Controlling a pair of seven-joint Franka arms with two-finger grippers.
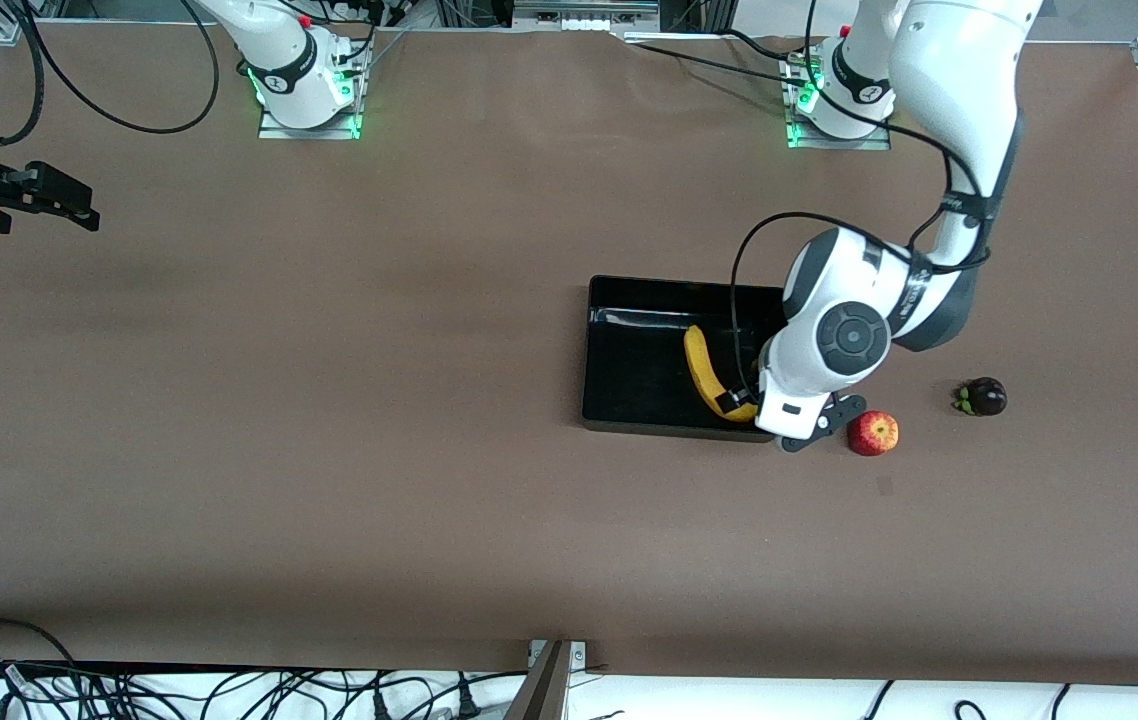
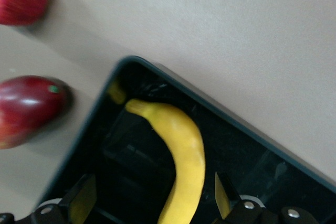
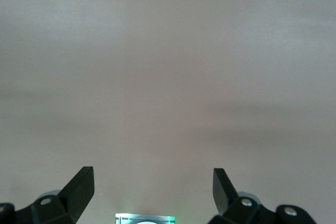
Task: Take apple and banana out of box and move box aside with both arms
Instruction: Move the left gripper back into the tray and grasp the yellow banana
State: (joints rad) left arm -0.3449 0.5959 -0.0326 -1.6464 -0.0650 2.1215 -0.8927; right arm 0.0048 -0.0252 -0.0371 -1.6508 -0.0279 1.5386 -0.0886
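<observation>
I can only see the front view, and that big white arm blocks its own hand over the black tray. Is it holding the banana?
Observer: No. The left wrist view shows the left gripper open, with one finger on each side of the banana and a gap showing.
Operator: So is the banana up in the air?
Observer: No, it lies on the floor of the black tray, with its tip near a corner.
Operator: And the other hand, at the edge of my picture?
Observer: The right wrist view shows the right gripper open and holding nothing, with only the bare table under it. That arm waits.
</observation>
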